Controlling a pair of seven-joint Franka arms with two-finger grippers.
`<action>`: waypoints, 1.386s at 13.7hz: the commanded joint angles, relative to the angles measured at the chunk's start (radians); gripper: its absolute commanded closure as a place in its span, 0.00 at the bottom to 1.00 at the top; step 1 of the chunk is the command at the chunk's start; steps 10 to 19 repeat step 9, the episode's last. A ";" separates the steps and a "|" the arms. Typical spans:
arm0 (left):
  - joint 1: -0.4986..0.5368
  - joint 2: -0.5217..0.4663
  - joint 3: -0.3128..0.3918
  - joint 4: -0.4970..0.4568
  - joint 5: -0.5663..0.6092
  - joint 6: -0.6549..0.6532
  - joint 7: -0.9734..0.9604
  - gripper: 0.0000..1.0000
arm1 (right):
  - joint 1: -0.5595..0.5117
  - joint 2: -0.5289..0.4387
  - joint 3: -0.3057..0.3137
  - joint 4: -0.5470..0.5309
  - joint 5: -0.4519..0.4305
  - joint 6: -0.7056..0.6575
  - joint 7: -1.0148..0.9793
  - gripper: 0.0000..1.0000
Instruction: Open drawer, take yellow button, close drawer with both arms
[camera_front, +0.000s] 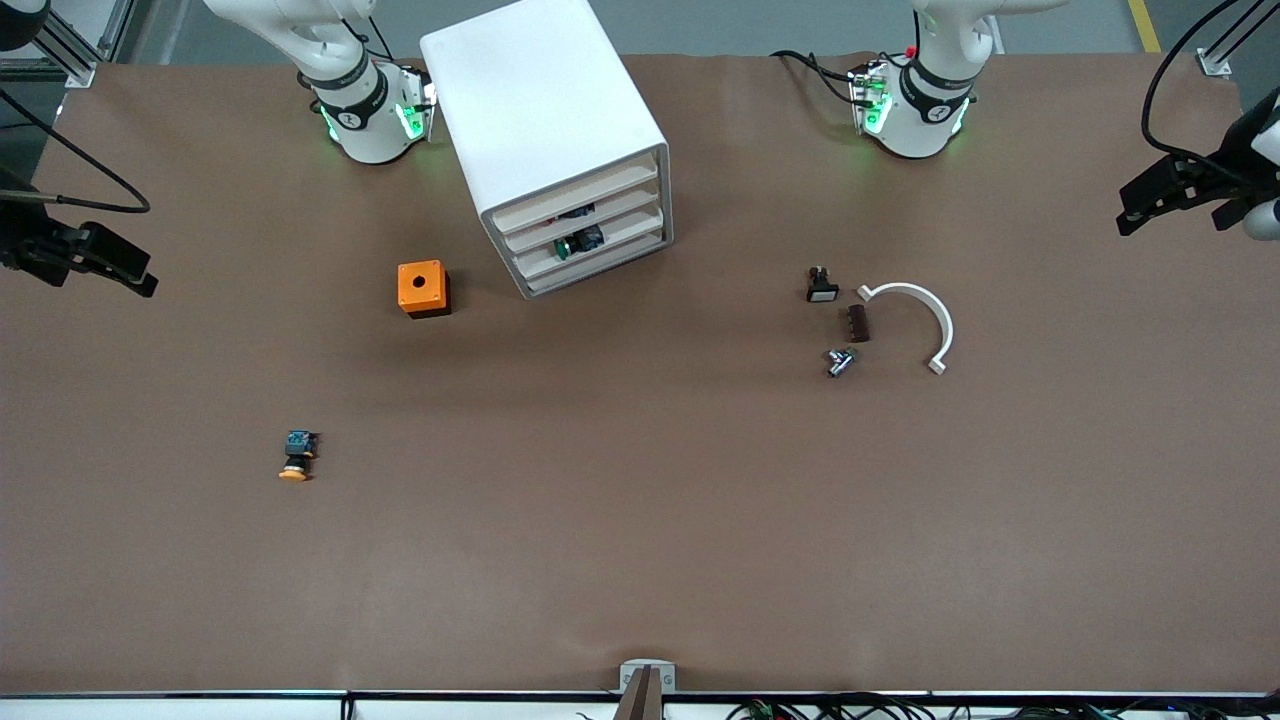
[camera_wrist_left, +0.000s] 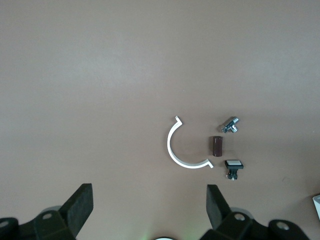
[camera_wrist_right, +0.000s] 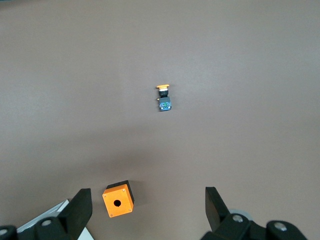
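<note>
**Button on the mat, drawers shut**

Nearest the front camera: yellow button (camera_front: 295, 460), cap down toward the camera, blue body above, lying on the table (camera_front: 640, 560) toward the right arm's end, well apart from the drawer cabinet (camera_front: 560, 150). All drawers sit flush; small parts show through their slots, too dim to identify.

This fits either a finished job or, if this button is a different one, one awaiting the drawer pull. I cannot settle which.

Left gripper (camera_wrist_left: 147, 207) hangs high, fingers spread, holding nothing, over the white half-ring (camera_front: 915, 320). Right gripper (camera_wrist_right: 147, 210) likewise spread and bare, over the orange box (camera_front: 423, 288). The right arm waits; the left moves slowly.
</note>
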 joint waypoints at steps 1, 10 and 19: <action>0.012 0.010 -0.001 0.036 -0.005 -0.001 0.021 0.00 | -0.021 -0.026 0.025 -0.010 -0.019 -0.008 0.002 0.00; 0.007 0.009 -0.006 0.036 -0.004 -0.038 0.027 0.00 | -0.021 -0.031 0.022 -0.012 -0.015 0.001 0.002 0.00; 0.007 0.009 -0.006 0.036 -0.004 -0.038 0.027 0.00 | -0.021 -0.031 0.022 -0.012 -0.015 0.001 0.002 0.00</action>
